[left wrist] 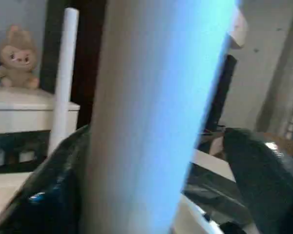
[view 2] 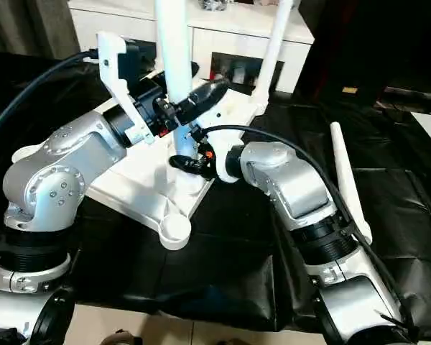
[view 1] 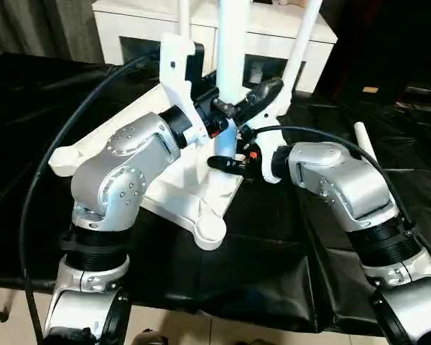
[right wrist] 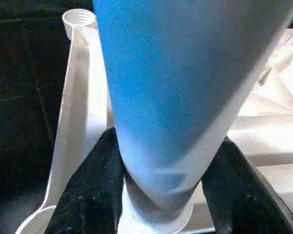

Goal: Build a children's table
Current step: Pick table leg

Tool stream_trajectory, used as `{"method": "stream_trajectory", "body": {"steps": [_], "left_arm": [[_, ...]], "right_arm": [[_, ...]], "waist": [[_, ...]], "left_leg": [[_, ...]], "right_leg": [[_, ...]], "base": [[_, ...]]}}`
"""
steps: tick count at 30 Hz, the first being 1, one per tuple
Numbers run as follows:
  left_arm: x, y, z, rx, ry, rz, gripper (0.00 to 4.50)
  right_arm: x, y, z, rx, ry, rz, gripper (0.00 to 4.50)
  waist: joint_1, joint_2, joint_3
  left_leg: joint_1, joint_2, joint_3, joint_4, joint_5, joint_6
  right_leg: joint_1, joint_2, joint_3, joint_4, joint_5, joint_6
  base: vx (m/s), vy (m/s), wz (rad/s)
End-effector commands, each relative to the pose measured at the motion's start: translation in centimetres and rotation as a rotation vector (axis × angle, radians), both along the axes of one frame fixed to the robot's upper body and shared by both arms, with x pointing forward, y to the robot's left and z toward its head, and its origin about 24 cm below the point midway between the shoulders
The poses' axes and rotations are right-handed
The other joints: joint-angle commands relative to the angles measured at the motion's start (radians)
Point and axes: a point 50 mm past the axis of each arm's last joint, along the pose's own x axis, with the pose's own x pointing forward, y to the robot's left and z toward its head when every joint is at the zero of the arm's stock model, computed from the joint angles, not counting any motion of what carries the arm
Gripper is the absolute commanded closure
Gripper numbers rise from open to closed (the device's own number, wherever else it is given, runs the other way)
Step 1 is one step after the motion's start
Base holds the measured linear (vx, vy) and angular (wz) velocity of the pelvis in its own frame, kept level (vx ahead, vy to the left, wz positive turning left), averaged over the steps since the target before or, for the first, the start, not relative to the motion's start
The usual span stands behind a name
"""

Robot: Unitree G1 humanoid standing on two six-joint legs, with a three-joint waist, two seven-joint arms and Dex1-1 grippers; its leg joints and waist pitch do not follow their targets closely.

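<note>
The children's table point(view 1: 194, 194) lies upside down on a bench point(view 1: 273, 251) draped in black, slightly glossy sheeting, with its smooth white plastic top flat on the cloth and rounded corner sockets at the rim. One empty round socket point(view 2: 175, 231) sits at the near corner, at about six o'clock from the middle of the top; another threaded socket mouth point(right wrist: 79, 18) shows along a straight white rim.

Three long, round, tapered white legs stand upright from the underside. The nearest leg point(view 1: 231, 43) rises close behind the empty near-corner socket, about four to five o'clock from the centre. The left claw point(view 1: 248, 100) sits around this leg partway up, its rounded, glossy black fingers point(left wrist: 263, 170) spread wide on either side of the shaft; contact cannot be made out. The right claw point(view 1: 226, 164) is clenched on the same leg at its base, just above the socket collar, with matte black fingers point(right wrist: 88, 190) pressed against both sides of the widest part of the taper.

A fourth leg point(view 2: 348, 180) lies loose on the black sheet at three o'clock, beside the right silver forearm, slim end pointing away.

Behind the bench, at twelve o'clock, stands a white cabinet point(view 1: 140, 21) with dark-fronted compartments, and a small plush toy point(left wrist: 17, 56) sits on its top.
</note>
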Motion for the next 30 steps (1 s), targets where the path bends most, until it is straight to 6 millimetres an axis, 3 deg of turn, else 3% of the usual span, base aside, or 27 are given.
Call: {"method": "stream_trajectory", "body": {"steps": [1, 9, 12, 17, 24, 25, 30], "left_arm": [[0.4, 0.1, 0.1, 0.000, 0.007, 0.041, 0.56], [1.3, 1.3, -0.7, 0.021, 0.048, 0.187, 1.33], [1.5, 1.4, -0.7, 0.012, 0.051, 0.207, 1.49], [1.7, 1.6, -0.6, -0.002, 0.051, 0.254, 1.82], [2.3, 2.4, -0.7, -0.010, 0.081, 0.316, 2.57], [2.3, 2.4, -0.7, -0.012, 0.082, 0.316, 2.64], [1.9, 2.2, 0.0, -0.013, 0.080, 0.243, 2.77]], "right_arm": [[0.1, -0.3, 0.5, 0.016, -0.017, -0.029, 2.65], [0.5, -0.3, 0.9, 0.037, -0.028, -0.056, 2.65], [0.6, -0.2, 0.9, 0.036, -0.031, -0.058, 2.65], [0.8, -0.1, 1.2, 0.055, -0.029, -0.064, 2.65], [0.8, -0.1, 1.4, 0.085, -0.022, -0.072, 2.65], [0.8, -0.1, 1.4, 0.095, -0.022, -0.072, 2.11], [0.7, -0.3, 2.1, 0.168, -0.009, -0.054, 1.64]], "waist": [[-0.006, 0.027, -0.081], [-0.005, 0.029, -0.082], [-0.005, 0.024, -0.083], [-0.005, 0.024, -0.082], [-0.005, 0.027, -0.083], [-0.006, 0.027, -0.084], [-0.004, 0.027, -0.084]], "left_leg": [[0.023, 0.014, -0.005, -0.074, -0.236, -0.080], [0.025, 0.015, -0.006, -0.074, -0.232, -0.081], [0.025, 0.014, -0.005, -0.073, -0.226, -0.080], [0.023, 0.014, -0.005, -0.072, -0.225, -0.077], [0.024, 0.013, -0.005, -0.072, -0.227, -0.079], [0.024, 0.013, -0.005, -0.072, -0.223, -0.077], [0.026, 0.014, -0.005, -0.072, -0.221, -0.075]], "right_leg": [[0.053, -0.041, 0.033, -0.061, -0.176, -0.163], [0.054, -0.041, 0.032, -0.059, -0.156, -0.163], [0.054, -0.041, 0.032, -0.060, -0.150, -0.165], [0.054, -0.042, 0.033, -0.059, -0.158, -0.166], [0.054, -0.040, 0.032, -0.058, -0.148, -0.164], [0.054, -0.040, 0.032, -0.059, -0.145, -0.164], [0.054, -0.041, 0.031, -0.056, -0.140, -0.169]], "base": [[0.000, 0.000, 0.00], [0.000, 0.000, 0.00], [0.000, 0.000, 0.00], [0.000, 0.000, 0.00], [0.000, 0.000, 0.00], [0.000, 0.000, 0.00], [0.000, 0.000, 0.00]]}}
